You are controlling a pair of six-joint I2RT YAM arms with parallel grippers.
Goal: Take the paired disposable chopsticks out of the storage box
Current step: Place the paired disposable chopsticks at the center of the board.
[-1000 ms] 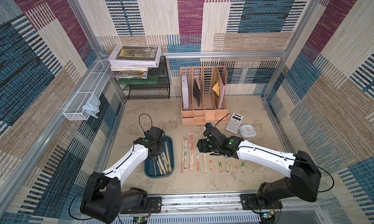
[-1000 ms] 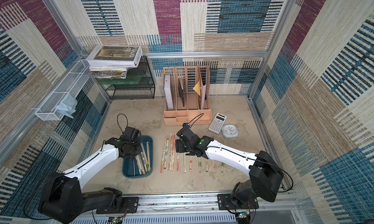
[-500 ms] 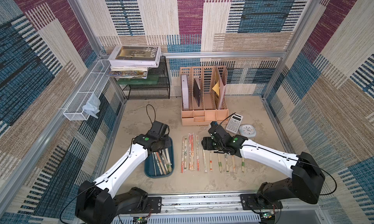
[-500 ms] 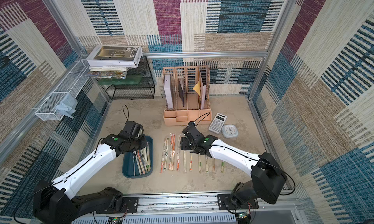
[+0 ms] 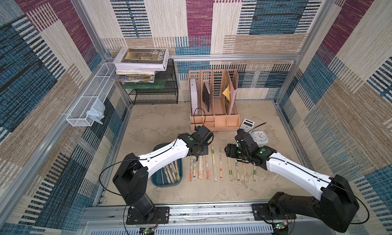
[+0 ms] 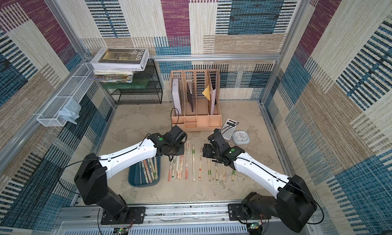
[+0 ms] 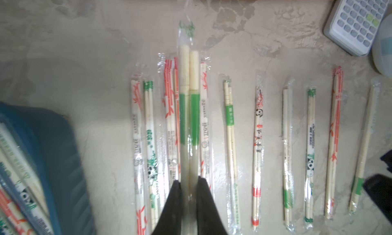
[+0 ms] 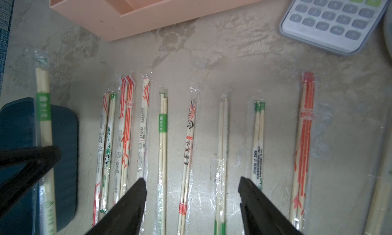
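**Left pincer [image 7: 188, 182] clamped on a chopstick pair [image 7: 184, 74] beside the box [image 5: 165, 184]**

The held pair, in a clear sleeve with a green band, hangs above the row of wrapped pairs [image 5: 214, 166] lying side by side on the worktop [image 5: 161, 125], just beside the blue box. More pairs [image 5: 169, 174] lie inside the box. The right pincer [image 8: 192, 183] hangs farther along the row, jaws apart, holding nothing.

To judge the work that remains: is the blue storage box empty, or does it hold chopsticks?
Not empty: in both top views, several sleeved chopstick pairs lie inside the storage box.
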